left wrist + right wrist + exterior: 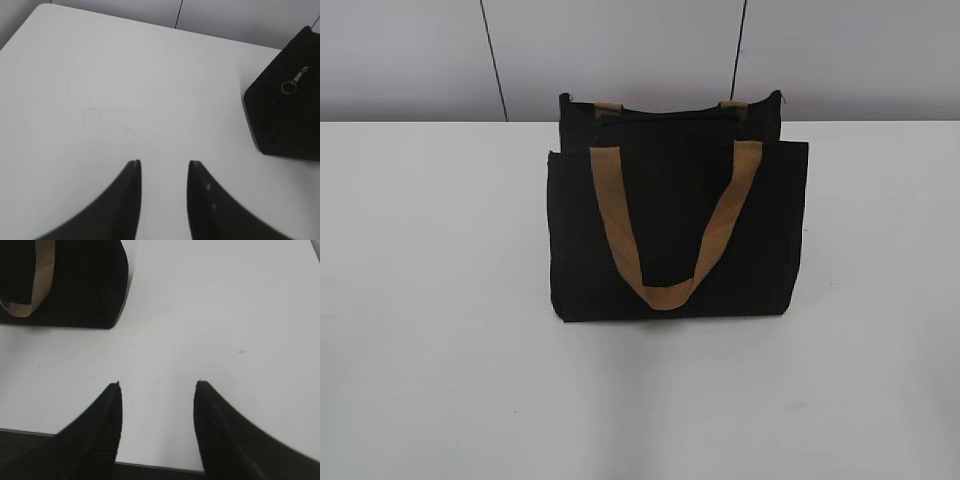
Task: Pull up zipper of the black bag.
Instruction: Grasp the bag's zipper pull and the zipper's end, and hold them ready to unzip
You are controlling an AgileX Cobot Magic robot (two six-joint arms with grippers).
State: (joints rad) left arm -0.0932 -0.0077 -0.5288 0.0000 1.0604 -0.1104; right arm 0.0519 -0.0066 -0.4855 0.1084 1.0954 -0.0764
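The black bag [675,235] stands upright in the middle of the white table, with a tan strap [665,230] hanging down its front. In the left wrist view one end of the bag [285,115] shows at the right, with the zipper's silver pull tab and ring [292,82] on it. In the right wrist view the bag's lower corner [75,285] and a strap loop [35,285] show at top left. My left gripper [164,165] is open and empty over bare table. My right gripper [157,385] is open and empty near the table's front edge. Neither gripper shows in the exterior view.
The white table [430,300] ends at a grey panelled wall [410,60] behind the bag. The table's rounded far left corner [45,7] shows in the left wrist view. Its front edge [160,467] lies just below my right gripper.
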